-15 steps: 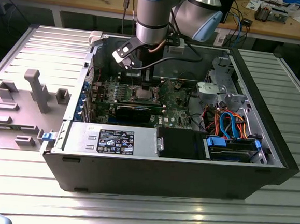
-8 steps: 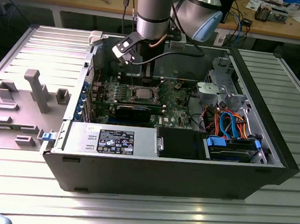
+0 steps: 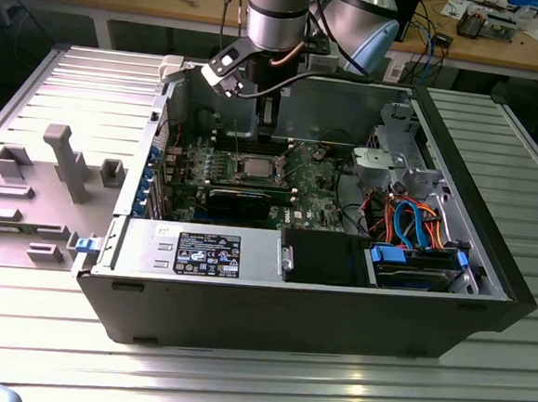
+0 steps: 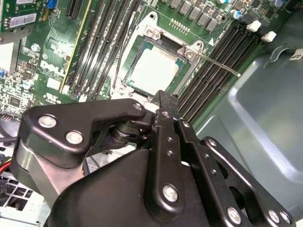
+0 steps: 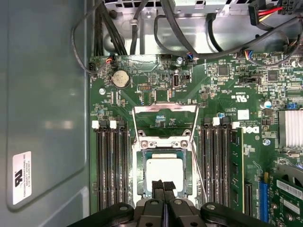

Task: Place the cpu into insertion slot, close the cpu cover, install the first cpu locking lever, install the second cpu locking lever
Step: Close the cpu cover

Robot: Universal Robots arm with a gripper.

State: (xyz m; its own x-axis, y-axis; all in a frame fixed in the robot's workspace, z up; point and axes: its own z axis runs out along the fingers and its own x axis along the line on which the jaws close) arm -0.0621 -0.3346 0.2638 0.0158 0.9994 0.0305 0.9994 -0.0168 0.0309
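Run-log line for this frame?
cpu seated in insertion slot | cpu cover open | gripper shut, just above cpu

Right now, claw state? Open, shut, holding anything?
Claw: shut, nothing held, tips by the cpu seated in the insertion slot.

Matt silvery metal cpu (image 5: pixel 164 168), glossy green circuit board (image 5: pixel 213 92), matt black metal tool (image 5: pixel 164 185).

Silvery square cpu (image 5: pixel 164 171) seated flat in insertion slot (image 5: pixel 190 165), thin cpu cover (image 5: pixel 165 109) raised open beside it
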